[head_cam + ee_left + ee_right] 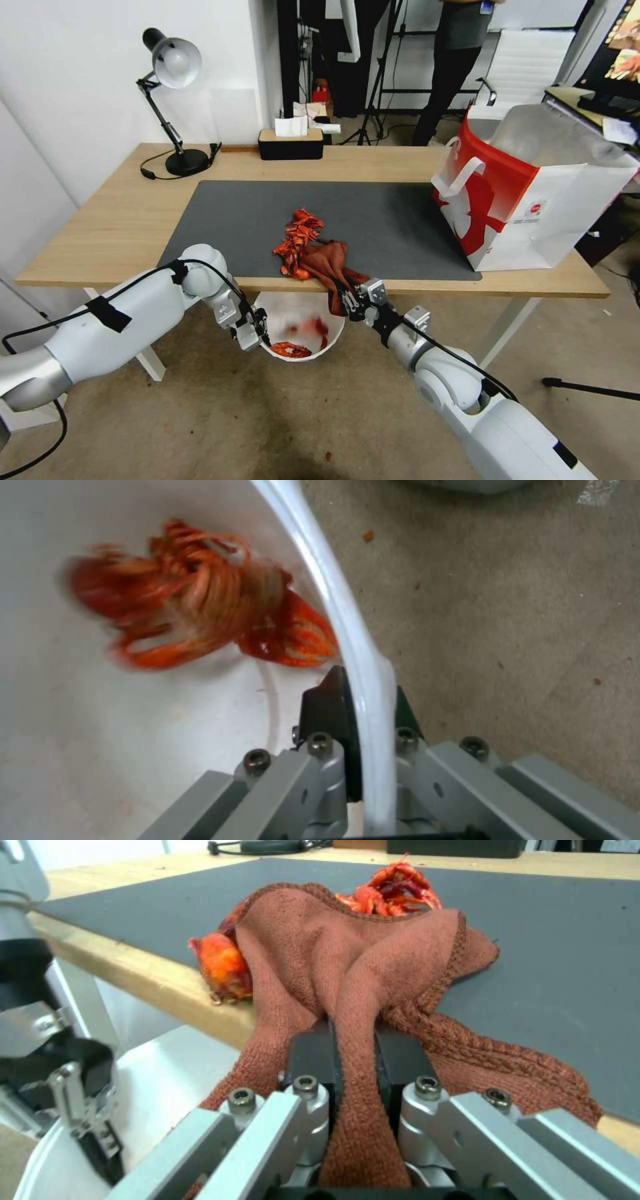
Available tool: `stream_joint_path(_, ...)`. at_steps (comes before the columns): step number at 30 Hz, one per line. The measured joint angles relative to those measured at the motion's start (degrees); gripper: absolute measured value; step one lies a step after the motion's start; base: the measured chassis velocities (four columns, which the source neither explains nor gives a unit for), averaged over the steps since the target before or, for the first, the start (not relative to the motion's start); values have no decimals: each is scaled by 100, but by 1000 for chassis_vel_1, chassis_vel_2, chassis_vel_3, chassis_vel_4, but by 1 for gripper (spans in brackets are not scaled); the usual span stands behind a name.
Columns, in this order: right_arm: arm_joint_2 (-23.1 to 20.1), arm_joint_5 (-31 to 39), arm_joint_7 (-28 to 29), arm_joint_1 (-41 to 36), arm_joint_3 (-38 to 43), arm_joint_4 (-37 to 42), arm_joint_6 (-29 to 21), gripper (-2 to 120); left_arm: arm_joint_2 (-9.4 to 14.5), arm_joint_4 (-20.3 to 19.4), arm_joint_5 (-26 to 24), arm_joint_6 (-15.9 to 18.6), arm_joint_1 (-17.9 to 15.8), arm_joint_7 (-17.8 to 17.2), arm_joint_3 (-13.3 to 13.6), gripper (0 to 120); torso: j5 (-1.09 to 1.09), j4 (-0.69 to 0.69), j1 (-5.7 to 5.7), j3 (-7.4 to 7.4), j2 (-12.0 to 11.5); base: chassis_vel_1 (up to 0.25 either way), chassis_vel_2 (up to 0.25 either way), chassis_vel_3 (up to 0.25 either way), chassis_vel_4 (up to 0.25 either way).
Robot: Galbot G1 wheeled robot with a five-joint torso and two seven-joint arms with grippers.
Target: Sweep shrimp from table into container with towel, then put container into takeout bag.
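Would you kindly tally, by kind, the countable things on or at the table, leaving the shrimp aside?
Lamps: 1, the desk lamp
Tissue boxes: 1, the tissue box
Bags: 1, the takeout bag
Cloths: 1, the towel
Bowls: 1, the container
Mats: 1, the grey mat
Total: 6

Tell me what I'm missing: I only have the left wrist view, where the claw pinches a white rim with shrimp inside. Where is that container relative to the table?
Observer: The container hangs below the near edge of the table, held by the left claw.
Operator: Are any shrimp on the table?
Observer: Yes, a pile of shrimp lies on the mat, against the towel.
Operator: What holds the towel?
Observer: The right claw is shut on it at the table edge.
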Motion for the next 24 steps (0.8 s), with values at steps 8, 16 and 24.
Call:
stream_joint_path(8,-29,-101,-34,-275,73,235,-11,7,22,-7,-12,2,-21,5,-8,0,0,0,0,0,0,0,0,0,0)
stream_joint_path(16,-29,-185,-117,-438,86,348,17,7,34,-22,-17,9,-22,7,-15,0,0,1,0,0,0,0,0,0,0)
stream_joint_path(24,-43,-256,-142,-547,78,460,43,7,37,-24,-21,13,-17,7,-20,0,0,1,0,0,0,0,0,0,0)
